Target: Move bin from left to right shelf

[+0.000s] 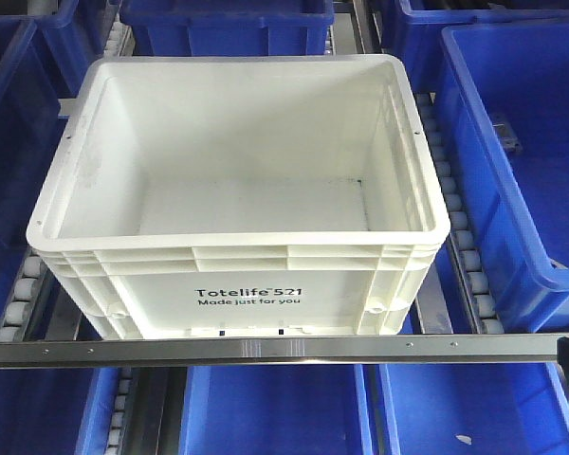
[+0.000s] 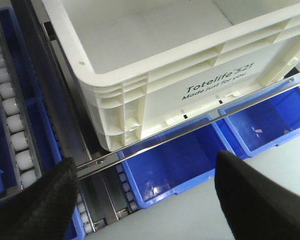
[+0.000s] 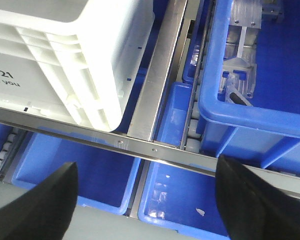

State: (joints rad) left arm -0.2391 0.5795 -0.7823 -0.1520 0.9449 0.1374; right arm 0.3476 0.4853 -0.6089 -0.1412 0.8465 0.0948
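Nearest each wrist camera, two dark padded fingers stood spread wide with nothing between them: the left gripper [image 2: 145,195] hung open in front of the bin's lower left corner, and the right gripper [image 3: 145,200] hung open in front of its lower right corner, neither touching anything. Just past them ran a metal front rail [image 1: 266,349] across the shelf edge, with lower blue bins [image 1: 275,412] showing beneath it. Behind the rail sat the bin [image 1: 237,289], a large white tote printed "Totelife 521 Made just for you", empty inside, upright, resting on a roller lane on the left of the rack. To its right, across a strip of white rollers [image 1: 460,246], a big blue bin [image 1: 512,142] occupied the neighbouring lane, and more blue bins stood behind and to the left. Judging from this, the task was at its very start, in the approach before any grasp. The next move would likely call for both arms to reach over the rail, take the white tote by its ribbed rim on either side, and lift it clear before carrying it right
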